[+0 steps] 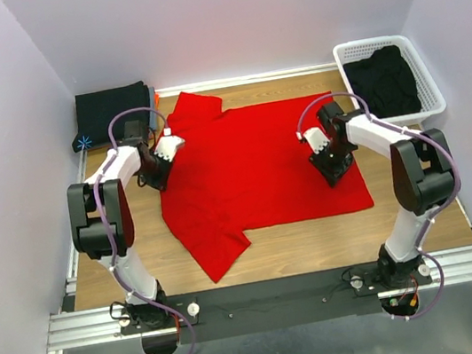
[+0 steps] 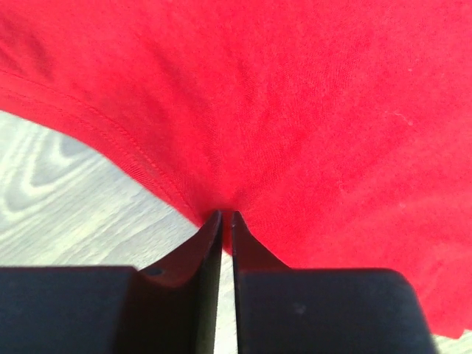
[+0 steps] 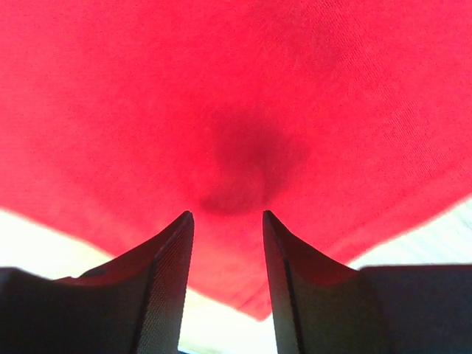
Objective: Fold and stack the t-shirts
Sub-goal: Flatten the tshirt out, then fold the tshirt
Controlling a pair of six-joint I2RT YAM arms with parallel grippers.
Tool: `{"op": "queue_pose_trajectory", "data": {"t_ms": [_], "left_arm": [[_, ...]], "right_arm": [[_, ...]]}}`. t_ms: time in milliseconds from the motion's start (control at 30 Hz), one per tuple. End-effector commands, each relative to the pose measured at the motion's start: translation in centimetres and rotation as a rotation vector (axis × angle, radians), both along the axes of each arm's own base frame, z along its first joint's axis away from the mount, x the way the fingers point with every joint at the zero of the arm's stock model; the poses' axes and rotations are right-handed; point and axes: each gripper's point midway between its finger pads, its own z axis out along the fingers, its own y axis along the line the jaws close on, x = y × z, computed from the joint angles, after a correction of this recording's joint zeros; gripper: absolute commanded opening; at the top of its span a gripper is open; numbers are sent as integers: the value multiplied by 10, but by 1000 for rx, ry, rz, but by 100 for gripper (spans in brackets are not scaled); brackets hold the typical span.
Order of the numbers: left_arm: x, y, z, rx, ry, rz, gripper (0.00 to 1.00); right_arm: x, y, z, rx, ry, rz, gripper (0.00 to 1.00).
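The red t-shirt point(image 1: 257, 165) lies spread flat on the wooden table, one sleeve toward the back, one toward the front. My left gripper point(image 1: 160, 173) is at the shirt's left edge; in the left wrist view it point(image 2: 226, 215) is slightly open over the red hem point(image 2: 147, 158). My right gripper point(image 1: 335, 168) stands on the shirt's right part near the front right corner; in the right wrist view it point(image 3: 227, 215) is open, tips down on the red cloth point(image 3: 236, 96), which dimples just ahead of them. A folded black t-shirt point(image 1: 114, 114) lies at the back left.
A white lattice basket point(image 1: 421, 67) at the back right holds crumpled black cloth point(image 1: 385, 81). Bare wood point(image 1: 317, 236) shows in front of the shirt. Walls close in on the left, back and right. The arms' rail point(image 1: 277, 294) runs along the near edge.
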Motion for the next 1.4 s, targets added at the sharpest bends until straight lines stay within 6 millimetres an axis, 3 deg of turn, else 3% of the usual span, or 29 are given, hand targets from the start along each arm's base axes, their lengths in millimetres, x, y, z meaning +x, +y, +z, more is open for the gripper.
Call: {"op": "queue_pose_trajectory", "data": {"t_ms": [0, 67, 167, 300, 433, 567, 767, 967, 1167, 1367], "left_arm": [[-8, -16, 48, -84, -56, -133, 23], [-21, -27, 75, -140, -103, -228, 28], [-38, -26, 93, -121, -159, -302, 31], [-71, -20, 82, -89, -124, -332, 31], [-92, -21, 75, -75, -102, -356, 32], [-103, -25, 70, -33, -107, -405, 32], [-121, -28, 45, 20, -77, -432, 32], [-125, -30, 41, 19, -68, -451, 32], [-147, -34, 28, 29, -17, -517, 29], [-154, -37, 23, 37, -8, -531, 29]], "right_arm": [[-3, 10, 53, 71, -74, 32, 52], [-6, 4, 65, 49, -105, 79, 55], [-26, -10, 74, 5, -106, 157, 55], [-63, -31, 59, -63, -64, 264, 55], [-75, -53, 40, -168, -68, 333, 53], [-72, -61, 29, -213, -94, 378, 51], [-73, -65, 14, -231, -80, 409, 50], [-78, -65, -1, -229, -56, 421, 46], [-84, -66, -12, -224, -37, 421, 43], [-88, -70, -19, -240, -28, 436, 39]]}}
